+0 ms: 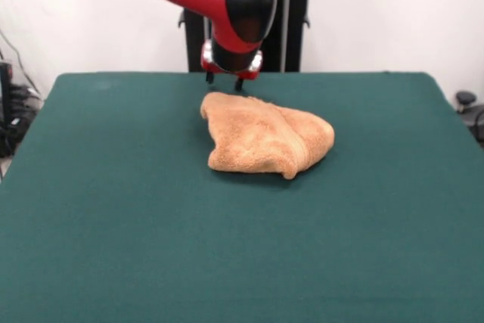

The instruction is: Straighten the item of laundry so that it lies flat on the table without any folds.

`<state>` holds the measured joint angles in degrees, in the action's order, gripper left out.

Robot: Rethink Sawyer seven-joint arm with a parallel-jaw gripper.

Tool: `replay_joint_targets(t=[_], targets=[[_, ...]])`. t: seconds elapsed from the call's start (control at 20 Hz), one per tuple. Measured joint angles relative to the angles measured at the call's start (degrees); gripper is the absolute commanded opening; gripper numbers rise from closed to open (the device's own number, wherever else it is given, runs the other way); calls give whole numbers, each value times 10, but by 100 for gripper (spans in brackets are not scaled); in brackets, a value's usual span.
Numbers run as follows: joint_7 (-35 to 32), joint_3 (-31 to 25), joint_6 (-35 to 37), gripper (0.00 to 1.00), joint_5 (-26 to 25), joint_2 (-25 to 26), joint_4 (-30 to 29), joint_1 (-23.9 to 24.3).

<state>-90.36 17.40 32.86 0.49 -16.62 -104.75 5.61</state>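
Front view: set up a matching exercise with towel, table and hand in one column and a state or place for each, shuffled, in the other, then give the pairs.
Things:
1. towel
2. table
3. hand

States or places:
A. dark green, flat, mostly bare
B. hanging just above the far edge of the cloth, two dark tips apart
C. orange-tan, bunched in a folded heap

Pairs: 1-C, 2-A, 3-B

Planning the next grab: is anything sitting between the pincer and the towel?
Nothing visible. The pincer hangs just above the far edge of the crumpled towel, with only bare green table around it.
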Motion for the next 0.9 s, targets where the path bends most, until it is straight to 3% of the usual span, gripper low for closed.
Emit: replay_joint_targets(t=[0.4,0.9], targets=[[0,-46,-101,100,-51,-68,-78,115],[0,-45,-40,100,-59,-208,-108,70]])
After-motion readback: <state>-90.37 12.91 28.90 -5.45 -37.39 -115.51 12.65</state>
